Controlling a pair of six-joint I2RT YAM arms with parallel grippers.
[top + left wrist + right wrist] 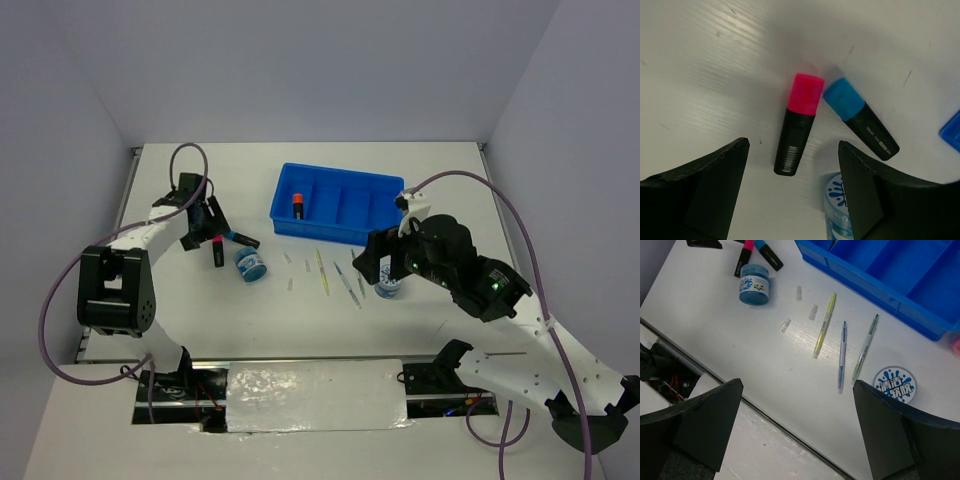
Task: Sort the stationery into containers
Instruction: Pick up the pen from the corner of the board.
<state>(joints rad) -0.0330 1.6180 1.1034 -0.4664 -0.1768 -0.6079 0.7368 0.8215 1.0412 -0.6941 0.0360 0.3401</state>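
my left gripper [792, 147] hangs with its jaws spread wide and nothing in them, right over the pink-capped highlighter [799, 125]. it lies flat on the table [700, 60] between my two fingers, cap toward 12 o'clock in the wrist view. the blue-capped highlighter [860, 119] lies at its 3 o'clock, its cap just beside the pink cap, maybe touching; i cannot tell. a blue-white jar [840, 210] sits at 5 o'clock, partly under the finger on that side. my right gripper [797, 385] is also spread and empty, with three thin pens [841, 356] at its 12 o'clock and a second jar [895, 384] at 2 o'clock, just beside one finger. seen from above, the blue tray [330, 230] lies at 12 o'clock of the pens. only its leftmost compartment holds anything i can see, an orange-capped highlighter [297, 204], so i judge most of the sort not yet done

what worries me: if i drop the left jaws straight down, the finger over the jar may land on it and stop short or shove it. if i close a little off line, the blue cap could get pinched with the pink one, or the pink-capped highlighter could spin out. on the right, the pens lie close side by side, so a grab at one may drag its neighbour
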